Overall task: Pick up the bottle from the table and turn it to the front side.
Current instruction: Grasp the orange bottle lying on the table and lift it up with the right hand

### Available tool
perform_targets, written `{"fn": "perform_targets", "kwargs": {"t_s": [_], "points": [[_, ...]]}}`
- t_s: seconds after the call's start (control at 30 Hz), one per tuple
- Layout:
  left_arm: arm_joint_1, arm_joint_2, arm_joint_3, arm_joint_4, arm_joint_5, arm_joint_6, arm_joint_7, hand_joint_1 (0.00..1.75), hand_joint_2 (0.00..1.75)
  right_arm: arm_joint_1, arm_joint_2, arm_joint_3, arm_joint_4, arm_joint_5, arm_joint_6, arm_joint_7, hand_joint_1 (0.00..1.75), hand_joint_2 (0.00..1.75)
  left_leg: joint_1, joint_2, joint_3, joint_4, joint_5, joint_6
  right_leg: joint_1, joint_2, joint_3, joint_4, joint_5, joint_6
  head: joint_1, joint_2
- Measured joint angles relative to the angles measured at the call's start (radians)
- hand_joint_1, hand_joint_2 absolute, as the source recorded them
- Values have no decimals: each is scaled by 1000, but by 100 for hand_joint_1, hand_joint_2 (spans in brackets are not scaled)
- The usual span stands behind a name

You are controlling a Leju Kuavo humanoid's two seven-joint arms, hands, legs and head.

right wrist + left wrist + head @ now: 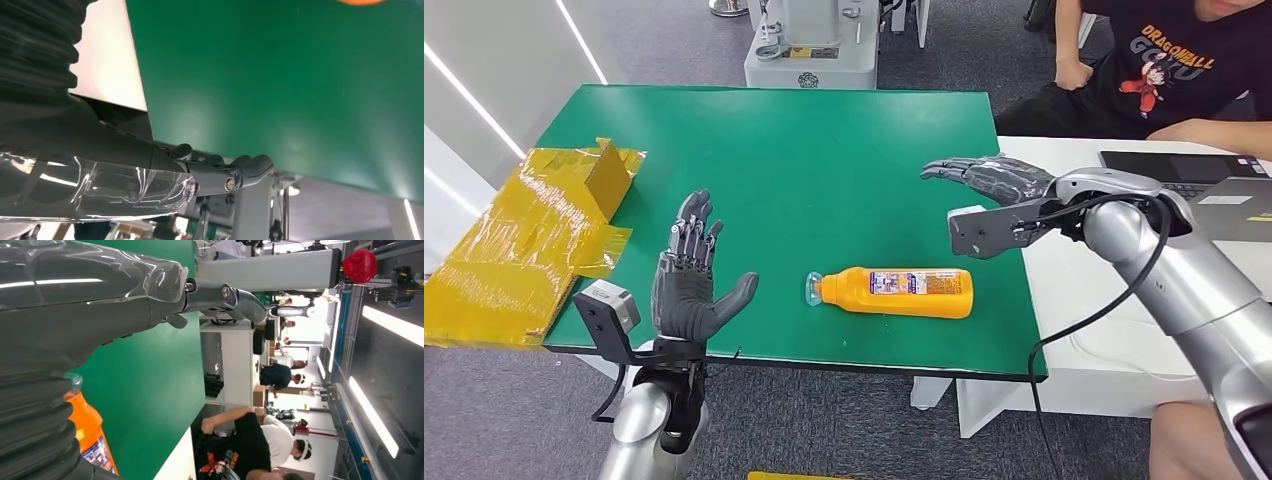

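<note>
The green surface (824,150) carries one bottle (904,292), which lies on its side near the front edge, with the cap (814,290) towards the robot's left and a printed label facing up. It looks like an orange plastic bottle, full and so probably of moderate weight. The wall should be fairly stiff but smooth, and a round body lying down may roll when it is pushed. The best hold seems to be across the middle of the body, over the label, where it is widest and the weight is balanced; the narrow neck would give a poor grip for turning.

The right hand (994,185) hovers above the surface beyond the bottle's base end, well apart from it. Its fingers (949,167) are stretched out and apart, and they hold nothing. The left hand (689,280) stands upright near the cap side, thumb towards the bottle. Its fingers (692,228) are spread and touch nothing, as far as the head view shows.
</note>
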Motion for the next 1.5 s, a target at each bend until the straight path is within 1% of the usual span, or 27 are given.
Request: {"fn": "perform_targets", "kwargs": {"t_s": [0.13,0.27,0.43,0.6,0.87,1.0,1.3,1.5], "points": [[0,6,-2,0,2,1,0,0,175,-35,3,89,88,-32,0,-10,0,175,0,-1,0,0,0,0,0,-1,0,0,0,0,0,0],[-1,11,-6,0,4,4,0,0,175,-39,9,147,148,-60,-16,-19,0,175,0,-1,0,0,0,0,0,-1,0,-1,0,0,0,0],[-10,15,-7,0,12,15,5,0,175,19,38,210,237,-73,-91,-29,0,175,0,-1,0,0,0,0,0,-1,0,-1,0,0,0,0],[-20,17,-8,0,20,27,19,0,175,71,73,250,312,-89,-116,-43,0,175,0,0,0,0,0,0,0,-1,0,0,0,0,0,0],[-21,24,-22,0,20,28,20,0,175,124,95,285,362,-88,-188,-56,0,175,0,0,0,0,0,0,0,-1,0,-1,0,0,0,0],[-21,25,-26,0,21,30,20,0,175,132,99,293,374,-72,-220,-58,0,175,0,0,0,0,0,0,0,-1,0,-1,0,0,0,0],[-23,26,-29,0,22,32,26,0,175,128,99,310,380,-27,-253,-48,0,175,0,0,0,0,0,0,0,-1,0,-1,0,0,0,0],[-25,32,-38,0,29,42,29,0,175,96,108,347,381,119,-316,15,0,175,0,0,0,0,0,0,0,-1,0,-1,0,0,0,0]]}}
